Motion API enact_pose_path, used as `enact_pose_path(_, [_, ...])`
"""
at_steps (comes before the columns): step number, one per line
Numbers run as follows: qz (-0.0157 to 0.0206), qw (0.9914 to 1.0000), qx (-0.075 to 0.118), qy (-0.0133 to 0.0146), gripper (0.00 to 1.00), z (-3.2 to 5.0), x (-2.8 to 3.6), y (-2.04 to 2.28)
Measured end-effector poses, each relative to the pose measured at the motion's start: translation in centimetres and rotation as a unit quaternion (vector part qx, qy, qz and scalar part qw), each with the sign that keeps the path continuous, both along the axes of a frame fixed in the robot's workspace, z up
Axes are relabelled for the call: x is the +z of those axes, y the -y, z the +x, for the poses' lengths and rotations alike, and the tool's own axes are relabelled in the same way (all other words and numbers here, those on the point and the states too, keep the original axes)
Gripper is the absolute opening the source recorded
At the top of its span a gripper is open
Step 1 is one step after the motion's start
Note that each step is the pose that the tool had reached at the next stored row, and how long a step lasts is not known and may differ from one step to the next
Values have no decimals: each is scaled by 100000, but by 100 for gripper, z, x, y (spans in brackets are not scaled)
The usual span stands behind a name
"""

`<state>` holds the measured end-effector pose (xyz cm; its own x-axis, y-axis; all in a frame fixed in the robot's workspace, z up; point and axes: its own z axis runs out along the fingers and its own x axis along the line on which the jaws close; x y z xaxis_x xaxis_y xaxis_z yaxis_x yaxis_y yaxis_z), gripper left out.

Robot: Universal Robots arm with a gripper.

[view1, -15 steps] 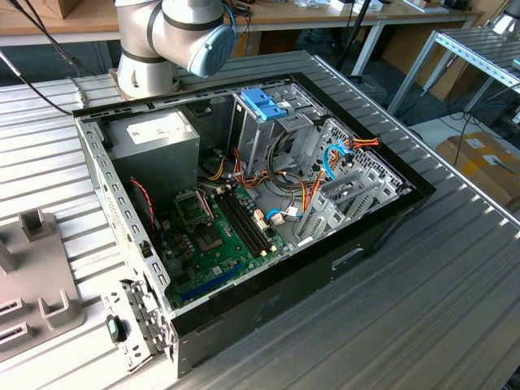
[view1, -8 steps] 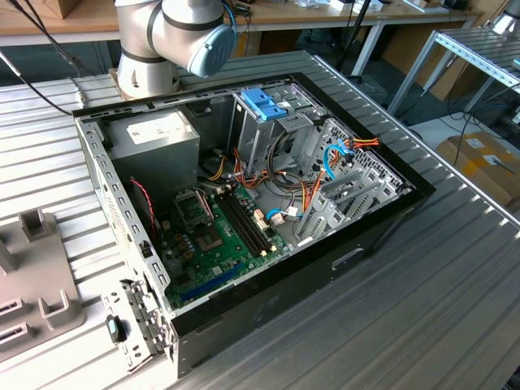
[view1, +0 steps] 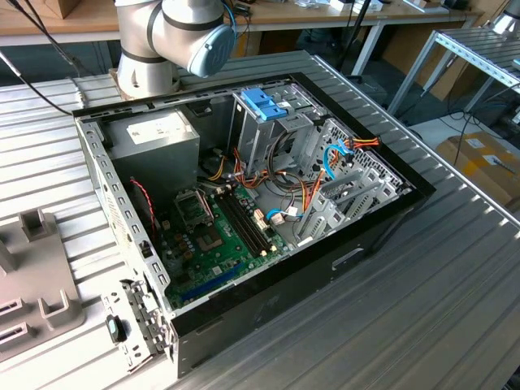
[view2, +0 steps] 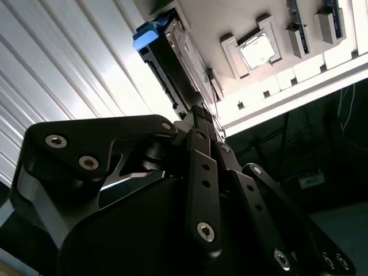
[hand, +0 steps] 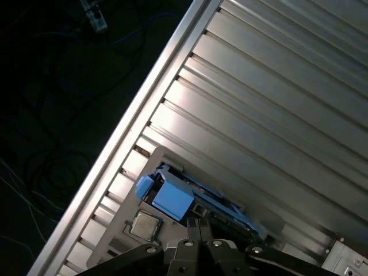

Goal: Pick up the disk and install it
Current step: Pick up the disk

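Black linkage of the gripper [view2: 201,115] is seen closest in both wrist views, with its tip [hand: 198,221] seen in line with the near end of the disk [view2: 172,69]. Contact there cannot be confirmed. The gripper is together and not clamped on the disk.

Disk location: it is seen edge-on in the second wrist view, resting at a pale grey holder [view2: 230,23] on the ribbed metal table [view2: 69,57]. A blue plastic piece [view2: 150,33] is fitted at the disk's far end, away from the gripper. A square chip [view2: 257,49] is seated in the holder, just beside the disk.

In the first wrist view the disk [hand: 221,210] is seen with the blue plastic piece [hand: 172,200] on it and the square chip [hand: 144,224] close alongside. The ribbed metal table [hand: 276,86] is seen running to its edge, with dark floor beyond.

In the exterior view an open computer case [view1: 268,301] is laid on the ribbed metal table [view1: 422,292]. Inside it, a grey power-supply box [view1: 154,134] is mounted toward the exterior view's left, a metal cage with a blue top [view1: 264,106] is placed just beside it, and a green motherboard [view1: 211,236] is seen below both. The arm [view1: 187,32] is based behind the case. A grey slotted fixture [view1: 32,268] is set well apart from the case, at the exterior view's left.
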<state>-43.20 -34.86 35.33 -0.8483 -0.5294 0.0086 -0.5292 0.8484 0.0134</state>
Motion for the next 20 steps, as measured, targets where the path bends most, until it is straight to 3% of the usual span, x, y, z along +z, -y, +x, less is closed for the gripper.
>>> enact_pose_path(4, [1, 99972, 2354, -1, 11, 0, 0, 0])
enact_pose_path(20, [-24, 99949, 3201, 2, 11, 0, 0, 0])
